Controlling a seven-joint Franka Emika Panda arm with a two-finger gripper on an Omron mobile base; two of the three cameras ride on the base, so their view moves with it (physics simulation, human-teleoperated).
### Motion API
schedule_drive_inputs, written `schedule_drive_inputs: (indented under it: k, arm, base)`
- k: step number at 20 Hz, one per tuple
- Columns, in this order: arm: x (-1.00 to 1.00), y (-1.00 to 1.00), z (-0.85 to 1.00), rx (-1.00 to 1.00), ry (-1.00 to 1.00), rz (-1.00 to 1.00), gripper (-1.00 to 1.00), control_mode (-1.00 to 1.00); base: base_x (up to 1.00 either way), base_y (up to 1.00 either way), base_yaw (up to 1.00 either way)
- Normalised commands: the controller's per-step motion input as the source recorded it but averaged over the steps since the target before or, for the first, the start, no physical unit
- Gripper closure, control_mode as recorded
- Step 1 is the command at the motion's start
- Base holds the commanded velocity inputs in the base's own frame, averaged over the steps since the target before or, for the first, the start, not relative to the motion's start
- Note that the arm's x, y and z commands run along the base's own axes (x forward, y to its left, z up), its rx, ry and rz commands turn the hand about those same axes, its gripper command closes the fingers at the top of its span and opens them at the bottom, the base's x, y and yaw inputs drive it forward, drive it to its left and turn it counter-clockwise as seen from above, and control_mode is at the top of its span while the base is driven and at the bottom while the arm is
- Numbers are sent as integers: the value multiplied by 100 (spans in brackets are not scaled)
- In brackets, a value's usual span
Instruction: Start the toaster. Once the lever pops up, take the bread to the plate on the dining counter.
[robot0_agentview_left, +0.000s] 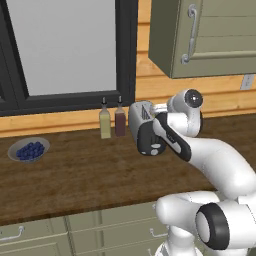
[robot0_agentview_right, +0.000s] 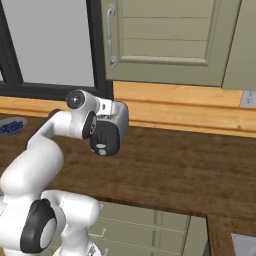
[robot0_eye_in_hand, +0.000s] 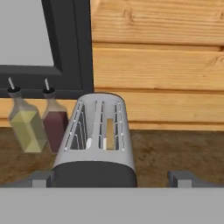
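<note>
Your counter (robot0_agentview_left: 75, 175) carries the toaster (robot0_eye_in_hand: 97, 135) against the wall, two bottles (robot0_eye_in_hand: 27, 124) just beside it. Bread (robot0_eye_in_hand: 110, 134) sits upright in one slot. Your gripper (robot0_eye_in_hand: 111, 179) hovers spread wide, holding nothing.

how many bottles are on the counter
2. The yellow-green bottle stands by the back wall under the window; the dark red bottle stands right beside it, next to the toaster. The arm could hide more.
</note>
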Motion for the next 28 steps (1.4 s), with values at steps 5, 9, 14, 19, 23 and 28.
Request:
schedule_drive_inputs:
  k: [5, 9, 14, 19, 23, 28]
  arm:
    - [18, 1, -6, 0, 0, 0, -100, -100]
    - [6, -1, -33, 3, 5, 0, -100, -100]
    - [5, 0, -37, 1, 10, 0, -100, -100]
    - [21, 0, -13, 0, 2, 0, -100, -100]
    - [33, -2, 0, 0, 3, 0, -100, -100]
    - [34, 0, 0, 0, 3, 0, -100, -100]
  base:
    - [0, 0, 0]
    - [0, 0, 0]
    - [0, 0, 0]
    - [0, 0, 0]
    - [0, 0, 0]
    - [0, 0, 0]
